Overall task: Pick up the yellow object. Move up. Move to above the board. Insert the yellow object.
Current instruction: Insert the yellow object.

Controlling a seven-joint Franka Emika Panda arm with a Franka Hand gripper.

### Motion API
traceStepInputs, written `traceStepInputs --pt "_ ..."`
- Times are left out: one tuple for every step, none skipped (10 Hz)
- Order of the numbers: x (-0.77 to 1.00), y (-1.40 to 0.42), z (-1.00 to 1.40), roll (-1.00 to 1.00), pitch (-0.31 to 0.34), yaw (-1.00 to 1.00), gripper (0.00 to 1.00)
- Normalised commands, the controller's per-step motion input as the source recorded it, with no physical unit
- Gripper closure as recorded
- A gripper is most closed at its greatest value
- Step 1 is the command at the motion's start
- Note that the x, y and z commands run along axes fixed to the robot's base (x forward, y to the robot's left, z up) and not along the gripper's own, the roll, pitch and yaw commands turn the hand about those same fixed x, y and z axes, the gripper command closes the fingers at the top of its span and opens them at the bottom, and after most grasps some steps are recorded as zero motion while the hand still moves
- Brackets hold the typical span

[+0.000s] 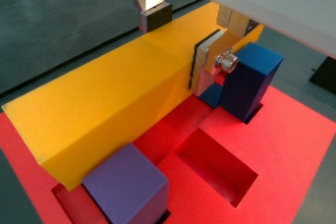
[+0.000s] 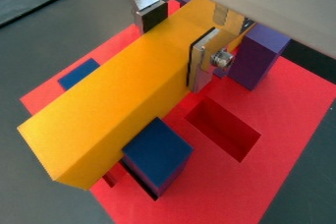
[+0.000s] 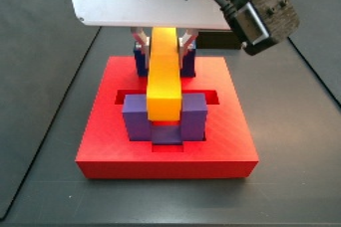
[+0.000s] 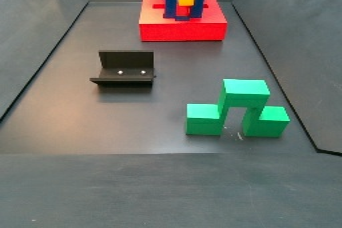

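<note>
The yellow object [image 3: 163, 72] lies lengthwise over the board [image 3: 167, 151], running between the near pair of blue-purple posts [image 3: 138, 119] and the far pair. The gripper [image 3: 163, 34] sits over its middle (fingers visible under the white wrist housing [image 3: 154, 0]).

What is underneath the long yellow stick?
Under the yellow object lies the red board, with the bar running between its blue-purple posts. The gripper clamps the bar near its middle. The slot directly beneath is covered, so how deep it sits cannot be seen.
</note>
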Motion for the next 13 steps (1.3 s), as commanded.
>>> traceStepInputs --pt "0.0 -0.13 -0.13 0.03 0.0 0.0 1.0" --pt "0.01 -0.12 -0.13 0.04 0.0 0.0 1.0" --pt "0.06 -0.1 -0.16 0.04 0.0 0.0 1.0" --pt "0.1 -0.08 -0.18 0.05 0.0 0.0 1.0" --pt "0.14 -0.04 -0.18 0.1 0.0 0.0 1.0" --pt "0.2 -0.01 -0.18 0.17 0.003 0.0 1.0" --pt "0.25 0.0 -0.19 0.22 0.007 0.0 1.0" --pt "0.23 0.0 -0.19 0.24 0.006 0.0 1.0" --pt "0.09 -0.01 -0.16 0.21 0.009 0.0 1.0" --pt "0.03 -0.02 -0.2 0.17 0.0 0.0 1.0" --pt "0.0 -0.03 -0.22 0.16 0.0 0.0 1.0" --pt "0.0 -0.05 -0.23 0.15 0.0 0.0 1.0" --pt "0.0 -0.08 -0.23 0.14 0.0 0.0 1.0"
